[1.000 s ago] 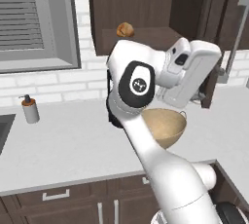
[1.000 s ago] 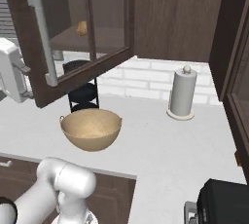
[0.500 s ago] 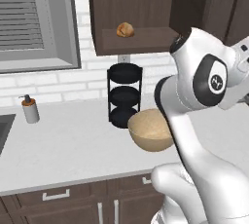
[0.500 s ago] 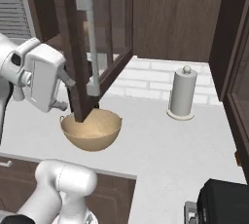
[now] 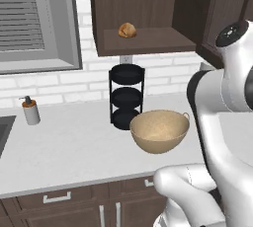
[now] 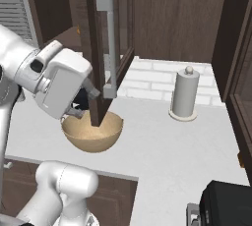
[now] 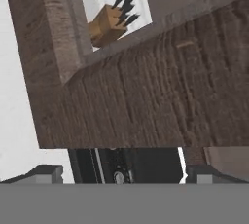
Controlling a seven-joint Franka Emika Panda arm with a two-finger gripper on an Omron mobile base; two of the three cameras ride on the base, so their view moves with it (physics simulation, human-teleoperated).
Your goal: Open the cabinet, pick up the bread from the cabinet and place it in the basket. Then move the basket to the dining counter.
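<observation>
Bread [image 5: 127,30] is sitting on the shelf of the cabinet [image 5: 148,43], whose door [image 6: 106,48] is standing swung open. Basket [image 5: 159,131] is resting on the counter [image 5: 69,147] below, just beside the black three-tier rack [image 5: 126,97]. Gripper [image 6: 88,97] is hanging near the door's lower edge above the basket, jaws spread wide, gripping nothing.

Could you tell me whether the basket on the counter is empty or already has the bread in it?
Empty. The basket shows only its bare tan inside, and the bread sits on the shelf of the open cabinet.
</observation>
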